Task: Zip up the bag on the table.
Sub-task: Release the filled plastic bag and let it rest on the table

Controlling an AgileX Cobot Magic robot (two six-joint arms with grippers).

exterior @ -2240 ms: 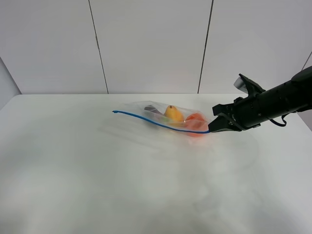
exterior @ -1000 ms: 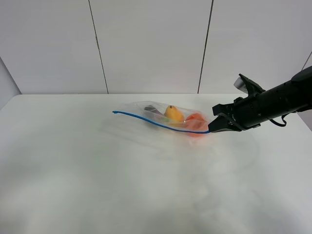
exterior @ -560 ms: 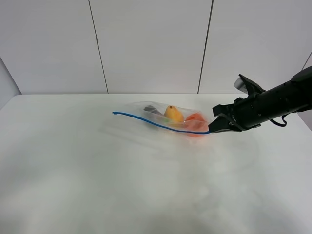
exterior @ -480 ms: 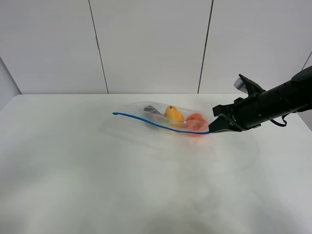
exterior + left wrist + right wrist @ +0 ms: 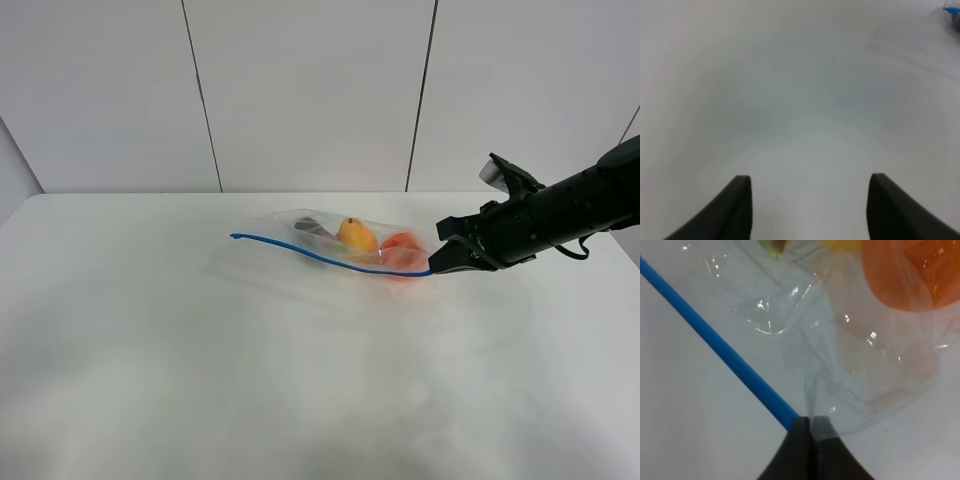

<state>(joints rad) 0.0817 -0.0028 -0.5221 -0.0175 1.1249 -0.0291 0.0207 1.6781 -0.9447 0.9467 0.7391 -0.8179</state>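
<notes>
right pincer [image 5: 811, 424] clamped on bag [image 5: 850, 355] corner, left pincer [image 5: 810, 205] parted, empty

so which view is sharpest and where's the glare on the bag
Right wrist view is sharpest: small white glints on the bag film near the blue zip strip. Left wrist view is soft, its fingertips blurred. Exterior high view is evenly lit, with faint shadows on the table.

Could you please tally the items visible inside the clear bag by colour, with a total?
Seen through the bag:
Yellow: 1, the yellow fruit
Orange: 1, the orange
Dark: 1, the eggplant
Total: 3
A small greenish bit also shows in the right wrist view; I cannot tell whether it is a separate item.
</notes>
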